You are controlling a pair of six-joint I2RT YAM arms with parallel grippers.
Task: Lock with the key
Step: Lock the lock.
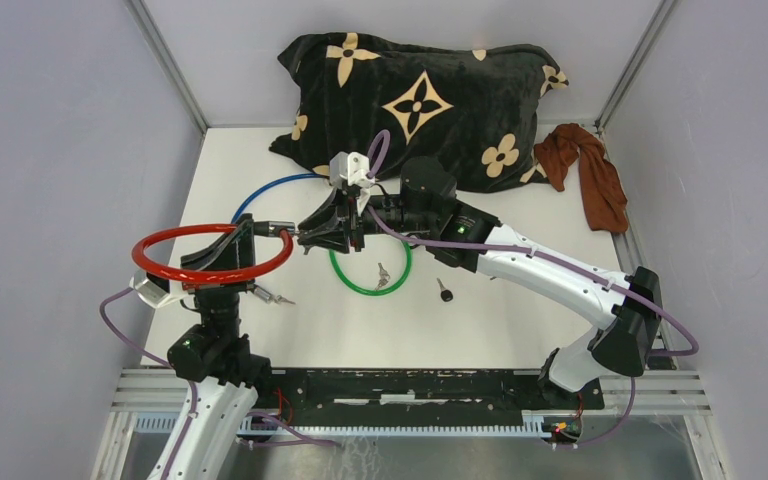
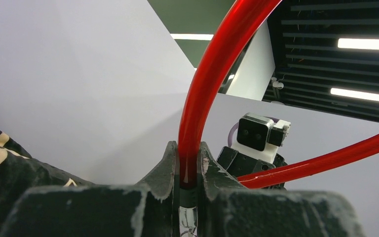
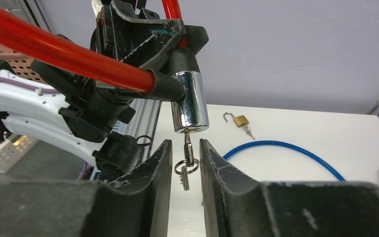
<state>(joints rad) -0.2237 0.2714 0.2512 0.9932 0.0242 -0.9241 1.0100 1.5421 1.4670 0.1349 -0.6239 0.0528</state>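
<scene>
The left gripper [image 2: 188, 148] clamps the red cable lock [image 2: 212, 74]; the right gripper [image 3: 185, 144] is slightly parted, the key [image 3: 188, 152] between its jaws untouched.

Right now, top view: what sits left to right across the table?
red cable lock → green cable loop → small black knob → brown cloth

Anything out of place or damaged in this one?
A brown cloth lies crumpled at the far right, beside a pillow; neither seems part of the job. The right gripper has chipped paint on its fingers.
</scene>
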